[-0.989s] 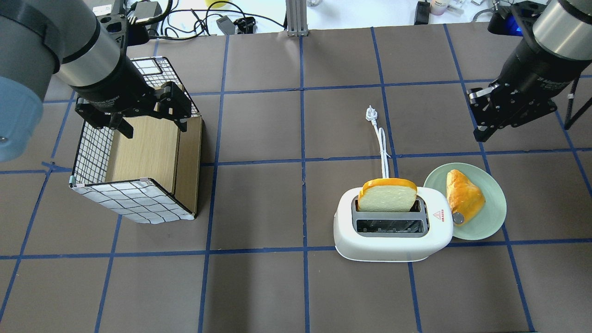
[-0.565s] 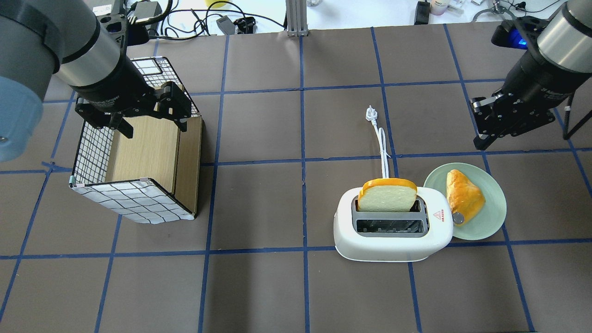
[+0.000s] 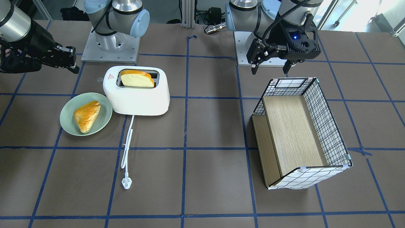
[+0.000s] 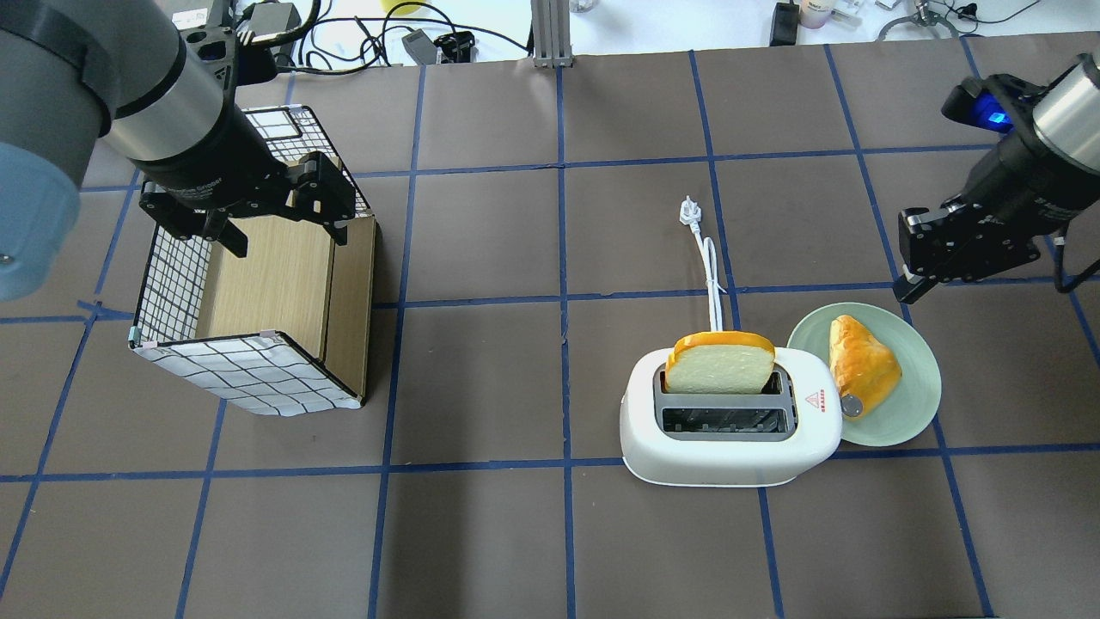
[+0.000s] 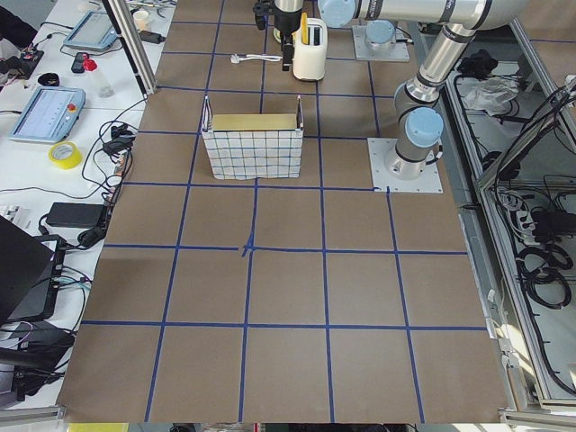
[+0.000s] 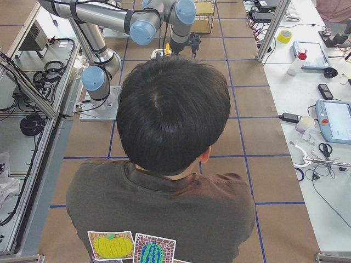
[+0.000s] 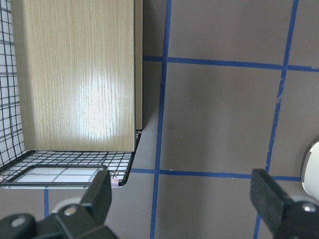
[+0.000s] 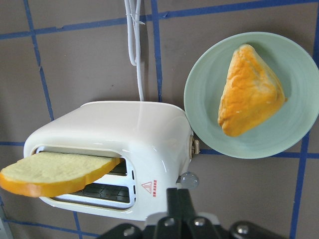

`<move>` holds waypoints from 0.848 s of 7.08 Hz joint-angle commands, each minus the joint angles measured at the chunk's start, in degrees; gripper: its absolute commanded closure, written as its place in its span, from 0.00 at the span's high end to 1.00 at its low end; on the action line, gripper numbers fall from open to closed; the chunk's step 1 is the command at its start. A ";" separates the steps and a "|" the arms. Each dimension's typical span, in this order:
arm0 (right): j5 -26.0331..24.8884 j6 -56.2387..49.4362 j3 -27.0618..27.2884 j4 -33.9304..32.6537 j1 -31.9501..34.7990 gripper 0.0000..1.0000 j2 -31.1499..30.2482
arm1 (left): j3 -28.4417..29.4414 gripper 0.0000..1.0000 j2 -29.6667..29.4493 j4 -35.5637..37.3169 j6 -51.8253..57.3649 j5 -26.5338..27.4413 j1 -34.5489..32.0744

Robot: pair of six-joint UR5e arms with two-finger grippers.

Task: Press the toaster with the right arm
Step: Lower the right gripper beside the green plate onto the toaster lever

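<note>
Toast time is close. Your right gripper (image 4: 904, 291) has its two fingers pressed together and holds nothing, so they make one firm tip for pushing. It hangs in the air. The toaster (image 4: 730, 430) sits on the table below it and a little ahead, not touching it.

In the right wrist camera, the tip lines up with the small grey knob (image 8: 189, 179) on the end of the toaster, next to the green plate (image 4: 913, 423). I think that knob is what you push down. A slice of bread (image 4: 720, 365) stands tall in one slot, so the toaster looks not pressed yet.

The plate with a pastry (image 4: 864, 363) lies under the gripper too, right up against the toaster. I cannot tell if they touch, so come down with care.

Your left gripper (image 4: 284, 234) has its fingers spread wide and is empty. The basket (image 4: 249, 370) lies just beneath it, and the toaster is far off, so this arm is out of the way.
</note>
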 commanded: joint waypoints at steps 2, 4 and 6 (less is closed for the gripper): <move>3.19 -4.19 6.68 0.41 -4.59 0.00 0.00 | -0.06 1.00 0.00 0.00 0.00 0.00 0.00; 4.26 -6.12 10.63 0.42 -5.46 0.00 0.00 | 0.03 1.00 0.00 0.00 0.00 0.00 0.00; 4.62 -6.74 13.10 0.50 -5.73 0.00 0.09 | -0.06 1.00 0.00 0.00 0.00 0.00 0.00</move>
